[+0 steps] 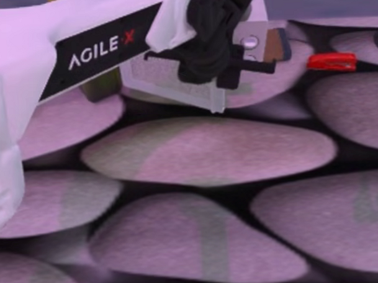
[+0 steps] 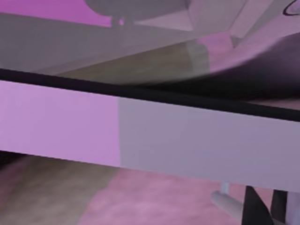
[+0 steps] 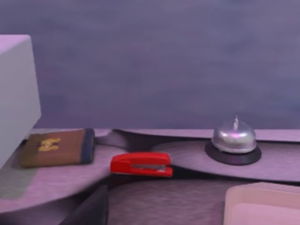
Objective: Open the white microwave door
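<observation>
Left gripper (image 1: 227,69) at the far edge of the table (image 1: 208,150), fingers closed together behind the microwave door near its free edge | door swung partly out from the white microwave (image 1: 257,40) behind the fingers | red stapler (image 1: 331,62) to their right | right arm unseen from above

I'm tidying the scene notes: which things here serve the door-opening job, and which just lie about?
For the job: white microwave, microwave door, left gripper at the door.

Lying about: red stapler, silver bell, brown book, pale tray.
</observation>
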